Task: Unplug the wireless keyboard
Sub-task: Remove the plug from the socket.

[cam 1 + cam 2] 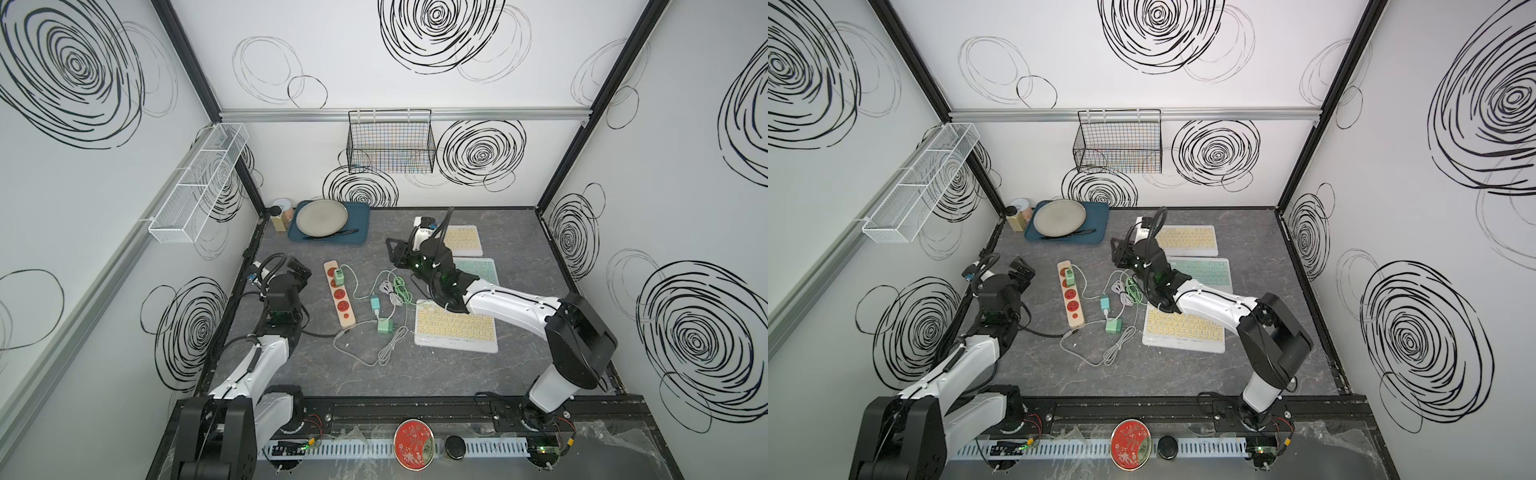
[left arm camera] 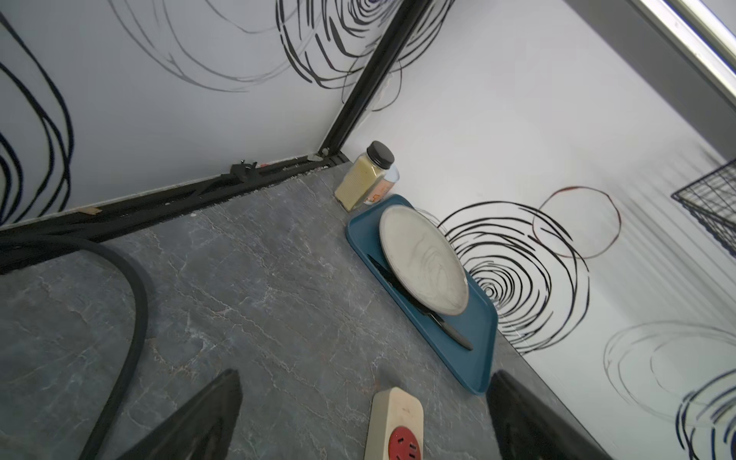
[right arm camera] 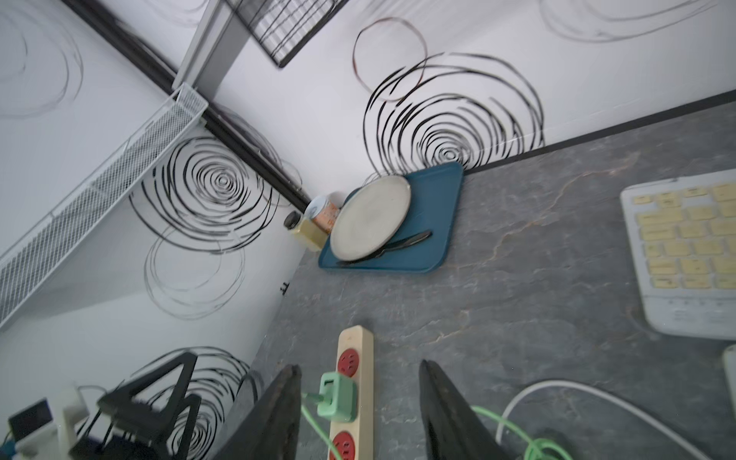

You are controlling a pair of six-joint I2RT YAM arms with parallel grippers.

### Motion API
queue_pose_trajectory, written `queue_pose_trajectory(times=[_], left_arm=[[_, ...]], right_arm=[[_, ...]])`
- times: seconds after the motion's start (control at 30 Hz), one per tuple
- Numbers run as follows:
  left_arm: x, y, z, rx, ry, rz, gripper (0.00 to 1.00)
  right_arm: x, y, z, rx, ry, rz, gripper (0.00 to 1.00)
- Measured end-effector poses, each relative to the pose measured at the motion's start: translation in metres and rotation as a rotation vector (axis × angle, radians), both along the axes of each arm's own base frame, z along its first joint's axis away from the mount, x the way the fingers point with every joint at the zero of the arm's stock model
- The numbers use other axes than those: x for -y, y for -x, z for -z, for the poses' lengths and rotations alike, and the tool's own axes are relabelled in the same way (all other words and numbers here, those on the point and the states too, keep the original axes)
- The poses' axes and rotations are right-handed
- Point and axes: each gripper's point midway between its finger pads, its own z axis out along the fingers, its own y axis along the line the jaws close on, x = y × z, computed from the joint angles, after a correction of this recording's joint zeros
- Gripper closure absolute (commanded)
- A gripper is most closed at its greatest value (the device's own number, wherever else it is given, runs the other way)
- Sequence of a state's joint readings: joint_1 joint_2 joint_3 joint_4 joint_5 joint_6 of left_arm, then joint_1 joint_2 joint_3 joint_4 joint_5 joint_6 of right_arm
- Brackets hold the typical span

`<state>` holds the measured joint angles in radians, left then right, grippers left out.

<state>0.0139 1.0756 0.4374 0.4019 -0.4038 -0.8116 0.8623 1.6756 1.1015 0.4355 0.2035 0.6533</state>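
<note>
Framing the green charger (image 3: pixel 336 396) plugged into the power strip (image 3: pixel 355 346) on the table (image 1: pixel 415 374), the right tool (image 3: pixel 358 366) hovers pre-grasp, jaws apart and empty. The left tool (image 2: pixel 366 374) gapes wide nearby. The charger's green cable (image 1: pixel 402 291) seemingly feeds the mint keyboard (image 1: pixel 482 270). Next: descend, clamp, pull straight out.

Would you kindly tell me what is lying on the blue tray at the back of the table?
A grey plate rests on the blue tray, with a black knife along its near edge. The tray surface under the plate is covered, so anything there is unseen.
</note>
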Motion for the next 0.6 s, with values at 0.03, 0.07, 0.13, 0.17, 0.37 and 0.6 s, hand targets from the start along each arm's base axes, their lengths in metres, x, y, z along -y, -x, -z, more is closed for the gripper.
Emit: queue_pose_trajectory(times=[0.03,0.07,0.13,0.17,0.37,0.6], left_arm=[[-0.001,-0.001,0.000,-0.005,0.010,-0.009,0.00],[-0.001,-0.002,0.002,-0.013,0.019,-0.013,0.01],[0.000,-0.003,0.012,-0.046,0.033,0.007,0.01],[0.001,-0.003,0.019,-0.068,0.044,0.025,0.01],[-0.006,-0.004,0.060,-0.132,0.139,0.076,0.01],[-0.008,0.016,0.084,-0.138,0.173,0.090,0.01]], right_arm=[[-0.008,0.008,0.005,0.003,0.032,-0.018,0.58],[-0.019,0.019,0.011,0.008,0.068,-0.045,0.59],[-0.039,0.036,0.021,0.029,0.140,-0.088,0.62],[-0.052,0.046,0.025,0.044,0.173,-0.118,0.63],[-0.126,0.099,0.040,0.134,0.276,-0.279,0.66],[-0.167,0.087,0.072,0.117,0.350,-0.303,0.62]])
